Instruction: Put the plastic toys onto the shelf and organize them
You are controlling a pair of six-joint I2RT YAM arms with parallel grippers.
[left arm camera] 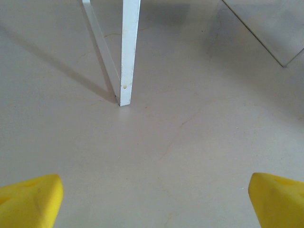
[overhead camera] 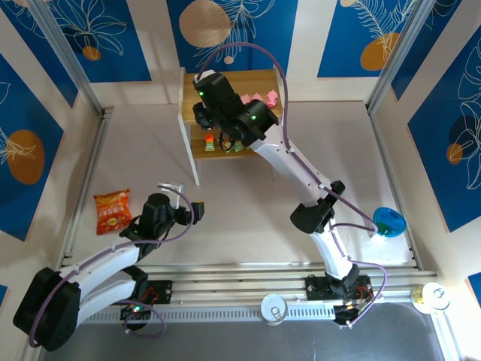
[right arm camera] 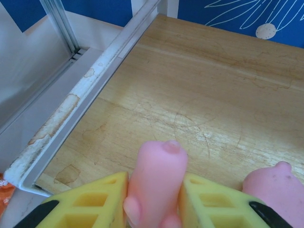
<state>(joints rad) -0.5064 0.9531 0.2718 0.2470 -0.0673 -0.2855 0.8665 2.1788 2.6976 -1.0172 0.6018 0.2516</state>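
Right pincer (right arm camera: pixel 154 204) clamped on pink pig (right arm camera: pixel 159 166) over shelf (right arm camera: pixel 204 85) top | left pincer (left arm camera: pixel 154 199) spread wide, empty, low over desk (left arm camera: pixel 190 142)

**Three cameras: one high overview, two riding the wrists.**

Your top camera sits above and behind the arm bases and looks down and away across the whole table (overhead camera: pixel 240 203) to the shelf (overhead camera: pixel 263 79) at the far wall. The left wrist camera hangs low over the table and faces far. The left gripper (left arm camera: pixel 152 202) has its tips in the bottom corners, and a white shelf leg (left arm camera: pixel 129 52) stands close ahead; you can find that leg at the shelf's near left from above. The right wrist camera sits tight over the shelf's top board (right arm camera: pixel 204 90), tilted toward the far wall. The right gripper (right arm camera: pixel 156 209) and its pig (right arm camera: pixel 159 171) crowd the bottom edge. The top view shares that board.
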